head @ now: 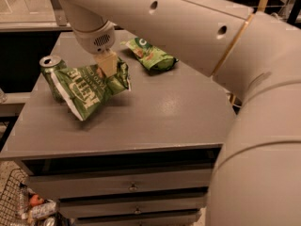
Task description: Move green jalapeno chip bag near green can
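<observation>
Hanging from the end effector (108, 68), the green jalapeno chip bag (89, 89) is pinched at its upper right edge, tilted, white lettering facing the camera upside down. Its lower corner dips toward the counter (178, 112) over its own shadow; can't tell if it touches. The bag sits over the left part of the counter, and its left edge overlaps the green can (50, 65) in this view, hiding most of the can's body. Contact between bag and can: can't tell. The can stands upright at the left edge, silver top visible.

End effector state: clenched, grasping the bag, beige fingers (106, 60) pointing down from the wrist above.

A smaller bunched green bag (151, 55) lies to the right and farther back, well apart from the held bag. The robot arm (197, 27) sweeps in from the near right across the top of the view. Drawers (134, 187) sit under the counter, and a wire basket (11, 197) is at the near left on the floor.
</observation>
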Robot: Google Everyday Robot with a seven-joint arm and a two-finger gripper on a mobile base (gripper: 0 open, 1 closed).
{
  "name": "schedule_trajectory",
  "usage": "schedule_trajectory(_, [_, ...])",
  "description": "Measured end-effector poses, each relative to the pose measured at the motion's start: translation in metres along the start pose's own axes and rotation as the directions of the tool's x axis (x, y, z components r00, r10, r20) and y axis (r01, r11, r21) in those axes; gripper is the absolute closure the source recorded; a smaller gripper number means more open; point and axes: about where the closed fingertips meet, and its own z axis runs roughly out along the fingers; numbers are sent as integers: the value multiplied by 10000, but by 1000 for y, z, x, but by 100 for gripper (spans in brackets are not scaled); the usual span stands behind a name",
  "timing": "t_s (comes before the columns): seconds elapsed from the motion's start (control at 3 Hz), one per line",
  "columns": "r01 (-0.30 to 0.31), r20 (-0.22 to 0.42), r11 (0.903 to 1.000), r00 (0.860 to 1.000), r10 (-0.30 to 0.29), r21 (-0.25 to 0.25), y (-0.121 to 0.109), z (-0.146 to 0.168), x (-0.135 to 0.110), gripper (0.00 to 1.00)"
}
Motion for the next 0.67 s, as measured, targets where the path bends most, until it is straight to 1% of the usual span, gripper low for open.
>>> schedule_trajectory(0.67, [712, -28, 9974, 9975, -713, -124, 0, 12, -18, 100])
